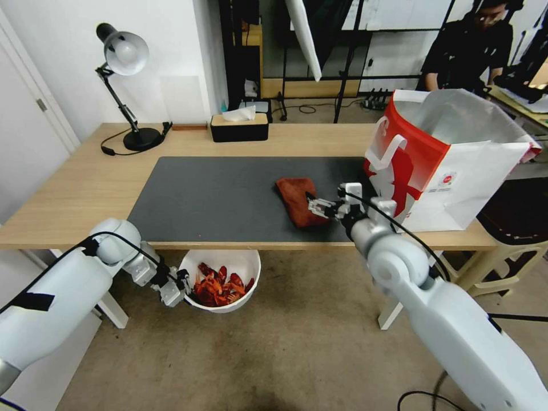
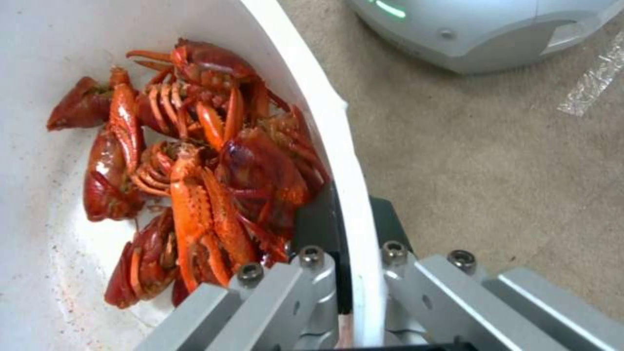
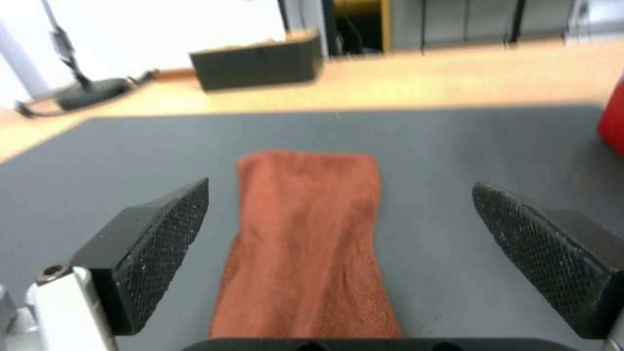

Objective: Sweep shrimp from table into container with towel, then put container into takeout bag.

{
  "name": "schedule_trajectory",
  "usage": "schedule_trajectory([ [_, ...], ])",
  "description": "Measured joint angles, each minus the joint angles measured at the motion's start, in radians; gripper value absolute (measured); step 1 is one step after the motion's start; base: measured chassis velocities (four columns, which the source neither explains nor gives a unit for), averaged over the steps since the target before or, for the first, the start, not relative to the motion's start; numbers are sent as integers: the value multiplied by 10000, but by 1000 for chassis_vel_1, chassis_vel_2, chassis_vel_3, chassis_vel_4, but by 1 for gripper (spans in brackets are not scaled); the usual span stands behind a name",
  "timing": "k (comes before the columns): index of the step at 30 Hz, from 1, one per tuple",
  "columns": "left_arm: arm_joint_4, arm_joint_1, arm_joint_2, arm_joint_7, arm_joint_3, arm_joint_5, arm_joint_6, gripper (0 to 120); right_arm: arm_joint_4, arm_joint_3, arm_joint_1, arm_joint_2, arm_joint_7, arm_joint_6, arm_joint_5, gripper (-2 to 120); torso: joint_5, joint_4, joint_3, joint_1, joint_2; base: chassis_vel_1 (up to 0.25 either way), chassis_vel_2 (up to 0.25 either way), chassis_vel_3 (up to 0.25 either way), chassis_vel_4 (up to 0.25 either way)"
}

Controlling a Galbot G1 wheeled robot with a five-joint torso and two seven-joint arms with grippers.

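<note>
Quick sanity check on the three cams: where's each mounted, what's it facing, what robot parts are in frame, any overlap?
Head: on the head, looking forward and down over the table, mat and takeout bag; both arms in frame.
Left wrist: faces the container wall and shrimp; left gripper clamps the rim.
Right wrist: looks along the mat at the towel between the open right gripper fingers.
Overlap: head shares towel with right wrist, container with left wrist.

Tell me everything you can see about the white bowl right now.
The container is a round white bowl with thin walls and a narrow rim, looking like smooth plastic. It is held upright off the floor just below the table's front edge, beside the mat. The left pincer is shut on its rim, one finger inside, one outside. A pile of red-orange shrimp lies inside, against the wall by the pincer, with reddish specks on the inner wall.
</note>
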Motion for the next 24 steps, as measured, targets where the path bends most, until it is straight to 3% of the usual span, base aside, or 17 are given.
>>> schedule_trajectory([
  [2, -143, 240, 0, -7, -60, 134, -75, 0, 206, 463, -766, 16, -854, 866, -633, 100, -4, 2, 0, 0, 0, 0, 0, 0, 0],
  [3, -143, 240, 0, -7, -60, 134, -75, 0, 206, 463, -766, 16, -854, 866, -633, 100, -4, 2, 0, 0, 0, 0, 0, 0, 0],
  [7, -384, 689, -22, -9, -189, 328, -197, 0, 549, 1091, -2219, 212, -1773, 2330, -2043, 100, -3, 3, -1, 0, 0, 0, 0, 0, 0],
  [15, -905, 1412, 25, -6, -566, 523, -448, 0, 621, 1500, -3881, 859, -2131, 4137, -3652, 100, -5, 2, -1, -1, 0, 0, 0, 0, 0],
  [20, -1424, 1862, 162, -26, -683, 624, -559, 0, 498, 1592, -4318, 1118, -2211, 4543, -4155, 100, -4, 3, -2, -1, 0, 0, 0, 0, 0],
  [23, -2522, 2425, 400, -200, -901, 795, -757, 0, 407, 1732, -4726, 1378, -2299, 4833, -4416, 100, -4, 3, -1, -1, 1, 0, 0, 0, 0],
  [24, -2522, 2425, 400, -200, -901, 795, -757, 0, 407, 1732, -4726, 1378, -2299, 4833, -4416, 100, -4, 3, -1, -1, 1, 0, 0, 0, 0],
])
